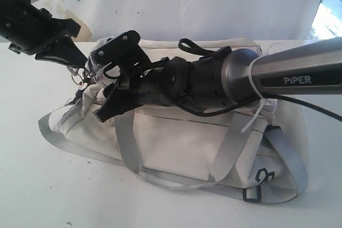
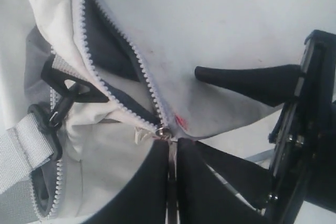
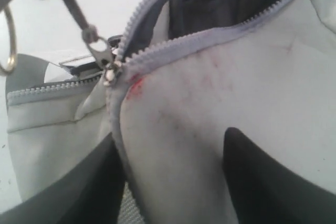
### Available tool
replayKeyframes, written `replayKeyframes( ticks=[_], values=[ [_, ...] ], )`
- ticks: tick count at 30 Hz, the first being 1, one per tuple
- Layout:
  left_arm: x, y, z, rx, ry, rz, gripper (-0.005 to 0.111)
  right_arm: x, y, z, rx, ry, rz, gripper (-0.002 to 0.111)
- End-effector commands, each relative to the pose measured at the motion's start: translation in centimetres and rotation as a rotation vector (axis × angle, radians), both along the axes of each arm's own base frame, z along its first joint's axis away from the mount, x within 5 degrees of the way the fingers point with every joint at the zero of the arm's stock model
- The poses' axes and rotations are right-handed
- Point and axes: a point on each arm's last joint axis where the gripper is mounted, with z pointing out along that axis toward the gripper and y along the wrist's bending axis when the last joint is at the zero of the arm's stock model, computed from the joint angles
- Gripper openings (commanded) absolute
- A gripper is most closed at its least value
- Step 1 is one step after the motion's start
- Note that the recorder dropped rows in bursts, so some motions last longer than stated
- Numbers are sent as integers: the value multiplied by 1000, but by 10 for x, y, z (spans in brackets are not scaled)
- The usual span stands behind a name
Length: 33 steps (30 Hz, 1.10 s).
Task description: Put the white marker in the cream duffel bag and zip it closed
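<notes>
At the end of the cream duffel bag [image 1: 181, 142], the left gripper [image 2: 170, 166] pinches the zipper pull [image 3: 97, 45] to draw it shut; the right gripper [image 3: 170, 135] — jaws spread — straddles the fabric as a brace. The white marker is out of sight — presumably inside.

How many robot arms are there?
2. The left arm comes from the upper left; the right arm reaches from the right across the cream duffel bag. None seems hidden.

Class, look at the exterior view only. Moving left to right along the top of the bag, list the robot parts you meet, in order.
left hand → right hand → black wrist section of the right arm → silver arm tube marked PIPER
</notes>
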Motion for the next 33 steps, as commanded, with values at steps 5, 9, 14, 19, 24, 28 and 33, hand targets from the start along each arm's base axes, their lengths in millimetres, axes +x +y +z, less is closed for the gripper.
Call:
replayKeyframes(
  ticks=[5, 9, 14, 19, 24, 28, 33],
  values=[
    [4, -1, 5, -48, -5, 88, 0, -3, 2, -1, -16, 23, 31, 14],
    [6, 3, 5, -54, 12, 150, 0, -7, 2, -4, -40, 58, 69, 0],
    [11, 11, 14, -65, 0, 192, 0, -9, 3, -5, -80, 39, 116, 0],
    [11, 18, 18, -44, 10, 193, 0, -9, 1, 4, -63, 15, 108, 0],
    [15, 21, 18, -26, -34, 218, 0, -11, -1, 18, -69, -32, 134, 0],
    [19, 22, 14, -17, -42, 235, 0, -13, -1, 20, -70, -21, 146, 0],
    [25, 23, 5, -8, -24, 250, 0, -17, -1, 17, -83, 18, 176, 0]
  ],
)
